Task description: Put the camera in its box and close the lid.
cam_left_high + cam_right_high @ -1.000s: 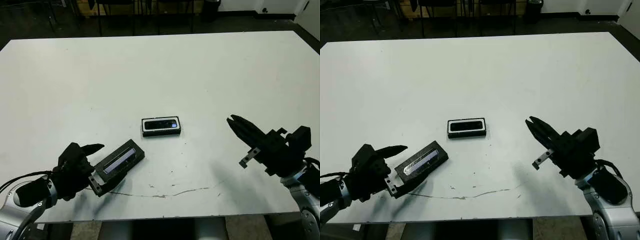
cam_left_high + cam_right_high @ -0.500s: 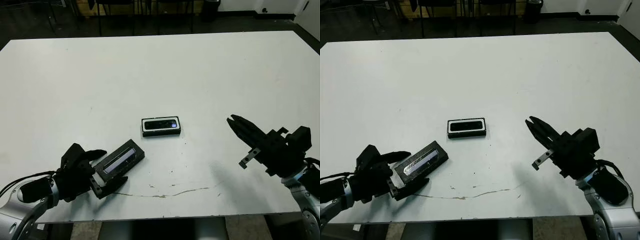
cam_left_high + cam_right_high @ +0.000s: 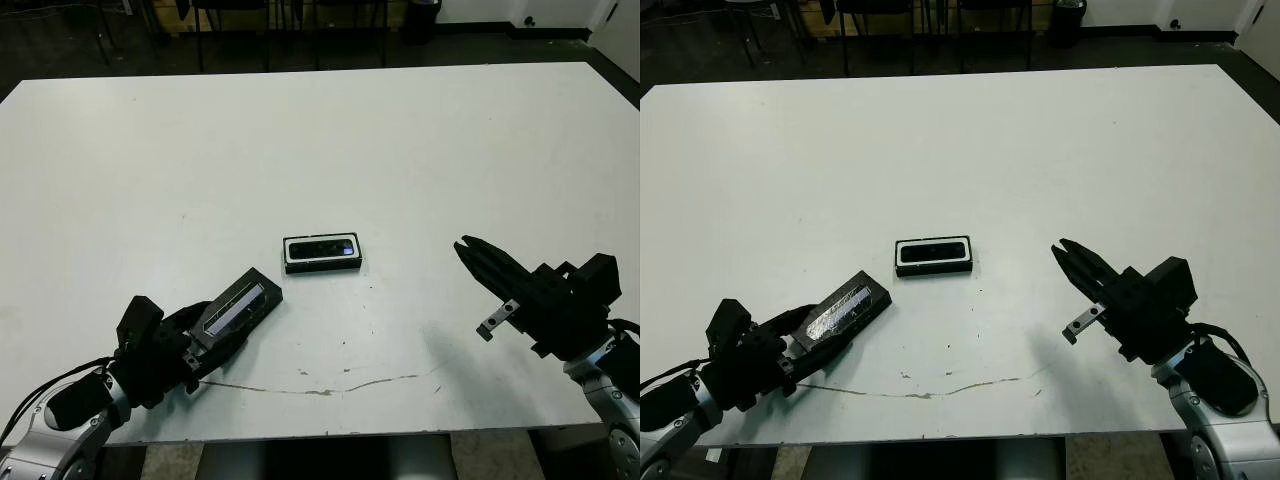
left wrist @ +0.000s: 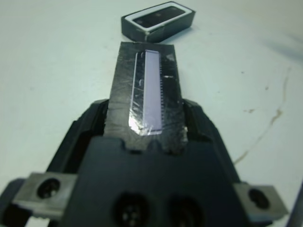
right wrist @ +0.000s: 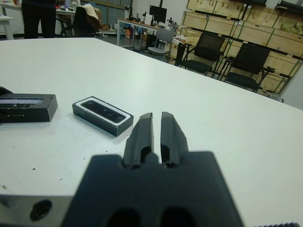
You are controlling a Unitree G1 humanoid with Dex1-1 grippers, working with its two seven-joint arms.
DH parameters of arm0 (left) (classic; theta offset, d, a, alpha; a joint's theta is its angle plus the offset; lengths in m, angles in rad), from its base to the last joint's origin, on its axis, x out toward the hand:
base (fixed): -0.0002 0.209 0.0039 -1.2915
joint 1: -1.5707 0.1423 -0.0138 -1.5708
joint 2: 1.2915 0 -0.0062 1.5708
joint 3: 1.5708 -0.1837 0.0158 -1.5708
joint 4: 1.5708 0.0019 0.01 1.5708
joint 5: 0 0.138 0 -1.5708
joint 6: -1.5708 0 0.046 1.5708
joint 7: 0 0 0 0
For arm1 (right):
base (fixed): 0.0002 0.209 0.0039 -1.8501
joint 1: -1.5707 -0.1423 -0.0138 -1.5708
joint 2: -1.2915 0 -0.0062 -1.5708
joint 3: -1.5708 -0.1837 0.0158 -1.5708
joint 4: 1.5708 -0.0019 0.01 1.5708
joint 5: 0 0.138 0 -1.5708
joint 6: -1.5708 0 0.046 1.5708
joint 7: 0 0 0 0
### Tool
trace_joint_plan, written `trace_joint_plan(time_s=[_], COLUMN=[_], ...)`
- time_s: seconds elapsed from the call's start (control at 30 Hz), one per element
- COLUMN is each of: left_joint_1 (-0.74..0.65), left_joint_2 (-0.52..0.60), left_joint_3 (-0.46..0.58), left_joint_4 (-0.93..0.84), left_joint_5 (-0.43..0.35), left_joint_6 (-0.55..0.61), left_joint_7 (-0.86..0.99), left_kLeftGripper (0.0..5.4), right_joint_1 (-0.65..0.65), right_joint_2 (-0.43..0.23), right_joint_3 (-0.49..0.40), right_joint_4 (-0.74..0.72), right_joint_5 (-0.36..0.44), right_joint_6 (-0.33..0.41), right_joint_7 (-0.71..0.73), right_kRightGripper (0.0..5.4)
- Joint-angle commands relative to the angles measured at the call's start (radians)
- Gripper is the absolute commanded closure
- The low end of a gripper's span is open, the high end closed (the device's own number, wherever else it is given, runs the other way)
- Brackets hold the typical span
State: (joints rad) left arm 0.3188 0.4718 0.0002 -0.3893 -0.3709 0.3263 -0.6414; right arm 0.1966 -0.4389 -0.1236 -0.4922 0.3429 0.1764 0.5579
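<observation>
One lid (image 3: 238, 305), lying near-left of box (image 3: 321, 253), is being clamped by left gripper (image 4: 144, 124); camera (image 3: 322, 247) is sitting inside box. Right gripper (image 5: 152, 134) is idling, pinched closed. Advice: align lid squarely before lowering.

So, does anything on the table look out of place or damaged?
Nothing looks damaged. The camera lies in its box, which is still open. The lid sits askew to the box's left, held at one end by the left gripper. The right gripper is shut and empty. A thin dark mark crosses the table.
</observation>
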Motion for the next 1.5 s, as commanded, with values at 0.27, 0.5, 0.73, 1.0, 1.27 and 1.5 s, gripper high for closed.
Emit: trace_joint_plan(time_s=[0.27,0.5,0.73,1.0,1.27,1.5], left_joint_1=[-0.105,-0.383,-0.783,-1.046,-1.150,-1.196], left_joint_2=[0.087,0.210,0.257,0.120,-0.005,-0.058], left_joint_3=[0.089,0.150,-0.034,-0.185,-0.211,-0.186], left_joint_4=[-0.037,0.102,0.561,0.981,1.221,1.372], left_joint_5=[-0.114,-0.166,-0.022,0.128,0.199,0.222], left_joint_6=[0.069,0.107,0.019,-0.084,-0.192,-0.227], left_joint_7=[-0.095,-0.204,-0.471,-0.636,-0.735,-0.799], left_kLeftGripper=[2.63,2.63,2.63,2.63,2.63,2.63], right_joint_1=[-0.020,-0.066,-0.086,-0.092,-0.074,-0.081], right_joint_2=[0.010,0.031,0.032,0.024,0.019,0.020], right_joint_3=[0.011,0.003,0.001,0.003,0.001,0.006], right_joint_4=[0.073,0.194,0.232,0.259,0.214,0.239], right_joint_5=[-0.003,0.012,0.021,0.008,0.000,0.008], right_joint_6=[-0.062,-0.187,-0.212,-0.229,-0.184,-0.187], right_joint_7=[0.015,0.062,0.071,0.088,0.064,0.081], right_kRightGripper=[5.40,5.40,5.40,5.40,5.40,5.40])
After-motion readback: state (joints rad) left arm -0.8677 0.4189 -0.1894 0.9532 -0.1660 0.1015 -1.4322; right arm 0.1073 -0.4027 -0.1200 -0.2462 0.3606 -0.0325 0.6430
